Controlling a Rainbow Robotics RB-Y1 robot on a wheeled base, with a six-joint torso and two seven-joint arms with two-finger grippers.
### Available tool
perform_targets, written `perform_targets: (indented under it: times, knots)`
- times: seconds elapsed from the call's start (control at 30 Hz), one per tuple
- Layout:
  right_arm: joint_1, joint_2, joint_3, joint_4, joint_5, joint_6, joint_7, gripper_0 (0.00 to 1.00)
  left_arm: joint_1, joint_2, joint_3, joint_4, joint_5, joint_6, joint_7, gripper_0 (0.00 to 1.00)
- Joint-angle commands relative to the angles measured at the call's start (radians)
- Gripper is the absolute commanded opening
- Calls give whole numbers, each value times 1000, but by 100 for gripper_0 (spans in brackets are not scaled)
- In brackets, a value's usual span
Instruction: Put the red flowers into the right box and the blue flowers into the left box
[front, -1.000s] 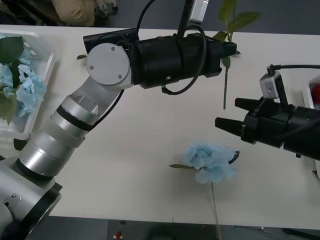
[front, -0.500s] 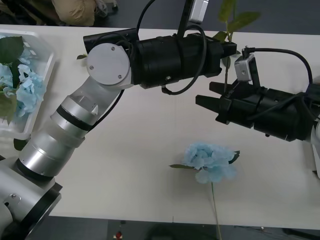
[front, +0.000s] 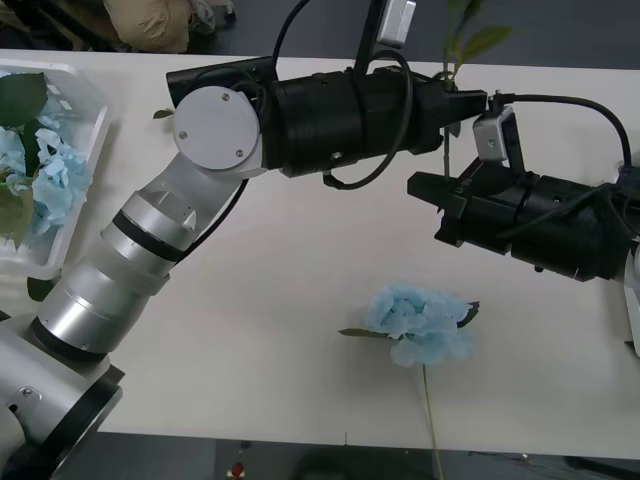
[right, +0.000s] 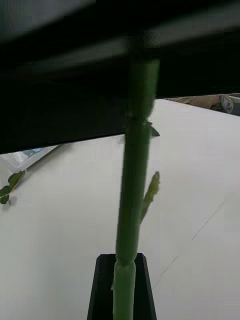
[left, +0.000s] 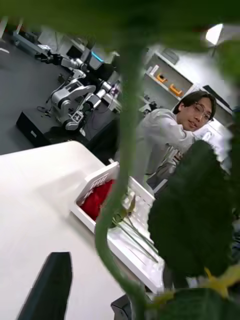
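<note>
Your left arm reaches across the table (front: 250, 300), elbow bent, forearm lying level, and the left gripper (front: 462, 102) is opening, letting go of the green stem (front: 446, 150) of a flower; the stem stands upright, its leaves (front: 470, 40) above the gripper. In the left wrist view you see this stem (left: 120, 165) bending close before the camera with a dark leaf (left: 195, 210) beside it.

Your right arm comes from the right side, forearm almost level, pointing to the left gripper. The right gripper (front: 430, 195) is just below it, at the same stem. In the right wrist view the stem (right: 132, 200) runs over one black finger (right: 120, 285); the fingers are closed on it.

One of the blue flowers (front: 425, 325) lies on the table, below the right gripper. More blue flowers (front: 45, 175) lie in the left box (front: 95, 130), far from both grippers. In the left wrist view the red flowers (left: 97, 197) lie in the right box (left: 130, 250).

No readable writing is visible.
</note>
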Motion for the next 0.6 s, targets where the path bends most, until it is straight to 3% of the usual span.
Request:
perform_targets:
  times: [0.03,0.23,0.37,0.6]
  knots:
    - [0,-26,-14,-19,1,-1,-9,0,-5,13,2,-44,12,-6,-47,100]
    - [10,-46,-26,-19,25,7,-23,0,-5,13,2,-44,12,-6,-47,100]
    - [28,-68,-71,-19,56,62,-42,0,30,53,75,-41,22,0,-43,100]
    - [95,-166,-220,-21,87,239,-220,0,-12,226,296,-54,105,428,-32,100]
